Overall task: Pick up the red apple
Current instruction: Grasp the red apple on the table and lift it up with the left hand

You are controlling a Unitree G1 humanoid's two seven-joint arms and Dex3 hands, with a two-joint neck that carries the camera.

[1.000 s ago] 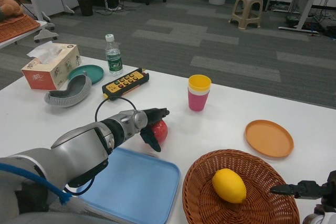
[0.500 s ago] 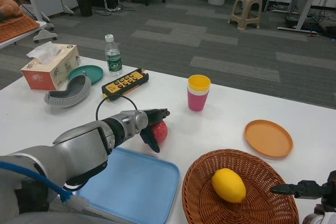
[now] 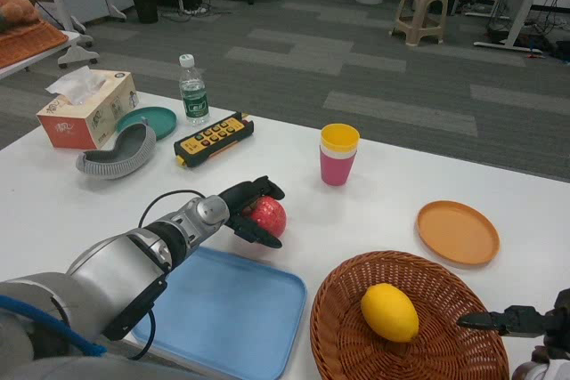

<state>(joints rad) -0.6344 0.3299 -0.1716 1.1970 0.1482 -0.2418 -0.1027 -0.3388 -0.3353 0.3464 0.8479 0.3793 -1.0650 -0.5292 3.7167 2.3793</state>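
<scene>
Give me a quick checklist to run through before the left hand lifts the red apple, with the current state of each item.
1. Left hand wrapped on the red apple: ok, fingers curl over its top and under its near side.
2. Grip firm enough to lift: cannot tell, contact pressure does not show.
3. Apple off the white table: cannot tell, its underside is hidden by the fingers.
4. Space above the apple: ok, nothing overhangs it.
5. Neighbours apart: ok, the stacked cups and yellow remote stand away; the blue tray lies just nearby.
6. Right hand out of the way: ok, it waits by the wicker basket.
</scene>
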